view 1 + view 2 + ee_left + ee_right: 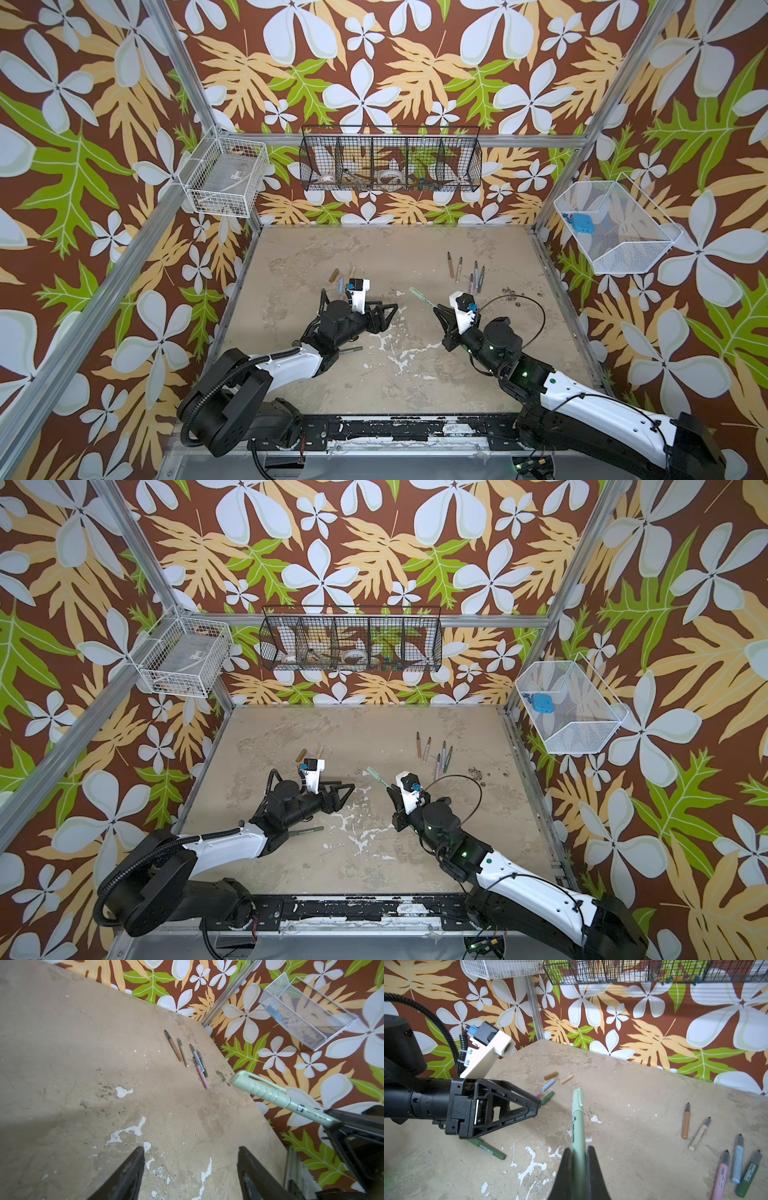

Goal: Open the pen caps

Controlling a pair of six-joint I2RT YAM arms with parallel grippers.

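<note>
Because a cap (577,1097) pulls off along its pen, we pinch the mint pen (578,1126) by the barrel in the right claw (579,1150), raised off the counter (633,1095). Its capped end points free at the left claw (191,1149), which is spread, empty and just short of it. Beyond the mint pen's cap lie five loose caps (549,1084). To its right we keep five bare pens (737,1159). Left of it, under the left claw, a capped green pen (488,1148) waits.

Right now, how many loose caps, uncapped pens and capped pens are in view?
Loose pen caps: 5
Uncapped pens: 5
Capped pens: 2, light green pen in right gripper, dark green pen on table
Total: 12
</note>
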